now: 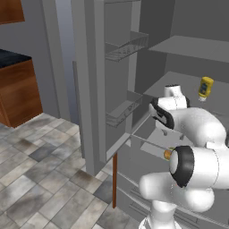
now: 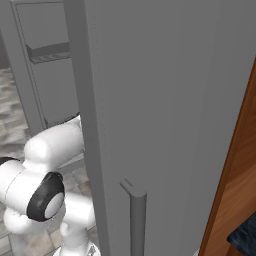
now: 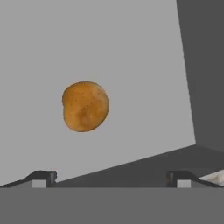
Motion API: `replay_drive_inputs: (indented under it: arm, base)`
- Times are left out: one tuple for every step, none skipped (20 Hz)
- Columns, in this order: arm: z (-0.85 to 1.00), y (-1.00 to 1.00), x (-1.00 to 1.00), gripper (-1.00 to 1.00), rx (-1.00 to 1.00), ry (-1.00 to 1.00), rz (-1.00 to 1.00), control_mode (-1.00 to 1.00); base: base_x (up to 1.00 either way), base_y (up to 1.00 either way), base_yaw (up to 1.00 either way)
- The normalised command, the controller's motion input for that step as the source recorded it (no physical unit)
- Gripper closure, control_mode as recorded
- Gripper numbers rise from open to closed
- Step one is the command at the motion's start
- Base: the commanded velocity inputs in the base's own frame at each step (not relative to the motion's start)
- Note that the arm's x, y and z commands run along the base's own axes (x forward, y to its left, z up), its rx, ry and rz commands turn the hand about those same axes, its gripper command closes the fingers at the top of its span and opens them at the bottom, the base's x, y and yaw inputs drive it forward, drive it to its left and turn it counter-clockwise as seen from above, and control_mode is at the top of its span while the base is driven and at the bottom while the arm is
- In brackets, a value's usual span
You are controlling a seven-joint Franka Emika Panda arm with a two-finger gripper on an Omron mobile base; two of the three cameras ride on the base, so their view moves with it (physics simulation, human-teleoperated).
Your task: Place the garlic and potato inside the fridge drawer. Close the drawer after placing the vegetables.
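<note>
The tool (image 3: 111,177) hangs released, its two dark tips spread wide and nothing between them, over the potato (image 3: 85,106), which lies alone on a flat pale grey surface at about 11 o'clock from the tips in the hand view; in the left base view the white arm (image 1: 192,125) reaches into the open grey fridge (image 1: 134,89), a yellow bottle (image 1: 205,87) on a shelf at its 1 o'clock

Bare grey floor around the potato (image 3: 85,106), seemingly.

potato (image 3: 85,106) on drawer floor (image 3: 131,52)
</note>
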Motion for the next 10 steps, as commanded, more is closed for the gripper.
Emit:
replay_drive_inputs:
  arm:
    - [0.74, 0.62, -0.88, -1.00, -0.09, -0.14, 0.00, -1.00]
    - [0.79, 0.64, -0.79, -1.00, -0.07, -0.13, 0.00, -1.00]
    - [0.77, 0.94, -0.79, -1.00, -0.11, -0.11, 0.00, -1.00]
    - [0.71, 0.68, -1.00, -1.00, -0.07, -0.13, 0.00, -1.00]
    - [0.69, 0.54, -1.00, -1.00, -0.05, -0.16, 0.01, -1.00]
    - [0.64, 0.79, -0.83, -1.00, -0.08, -0.12, 0.03, -1.00]
    - [0.66, 0.86, -0.84, -1.00, -0.08, -0.09, 0.03, -1.00]
    - [0.54, 0.52, -1.00, -1.00, -0.05, -0.14, 0.03, -1.00]
    - [0.46, 0.47, -0.88, -1.00, -0.03, -0.14, 0.06, -1.00]
    - [0.31, 0.80, -0.69, -1.00, -0.05, -0.07, 0.08, -1.00]
  base:
    - [0.00, 0.00, 0.00]
    - [0.00, 0.00, 0.00]
    - [0.00, 0.00, 0.00]
    - [0.00, 0.00, 0.00]
    - [0.00, 0.00, 0.00]
    - [0.00, 0.00, 0.00]
    - [0.00, 0.00, 0.00]
    - [0.00, 0.00, 0.00]
    - [0.00, 0.00, 0.00]
    - [0.00, 0.00, 0.00]
